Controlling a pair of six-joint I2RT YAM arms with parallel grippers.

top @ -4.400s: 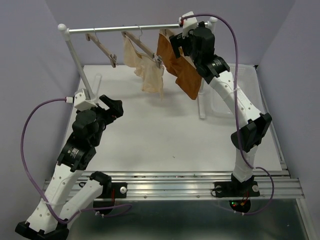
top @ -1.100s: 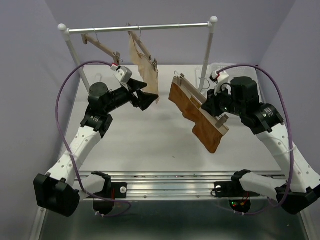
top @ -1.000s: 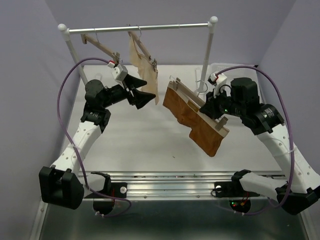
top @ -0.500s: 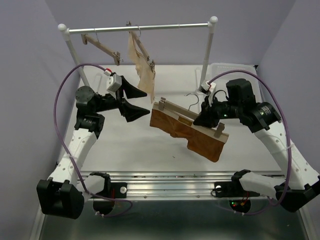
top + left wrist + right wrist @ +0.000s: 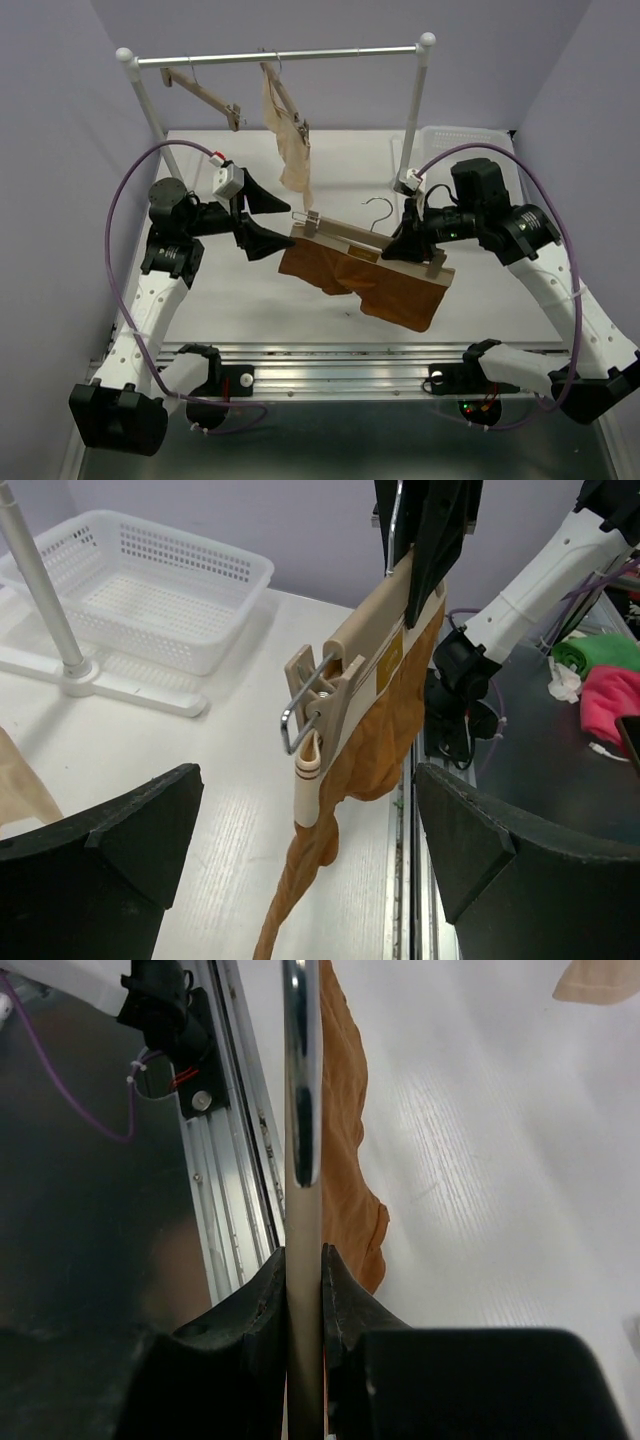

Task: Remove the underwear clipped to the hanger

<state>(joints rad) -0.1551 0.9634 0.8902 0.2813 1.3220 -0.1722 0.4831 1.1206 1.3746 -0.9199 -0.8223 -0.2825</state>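
Hangers and underwear, counted.
Three wooden hangers (image 5: 340,238); two underwear, one orange underwear (image 5: 370,290), one cream underwear (image 5: 292,150); one rail (image 5: 340,51); one basket (image 5: 240,605).

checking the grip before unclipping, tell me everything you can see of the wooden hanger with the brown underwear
The hanger is a pale wooden bar with a wire hook and a metal clip at each end. It is off the rail, tilted above the table, pinched near the hook by the right gripper. The brown underwear hangs clipped under it. The open left gripper flanks its left end without touching.
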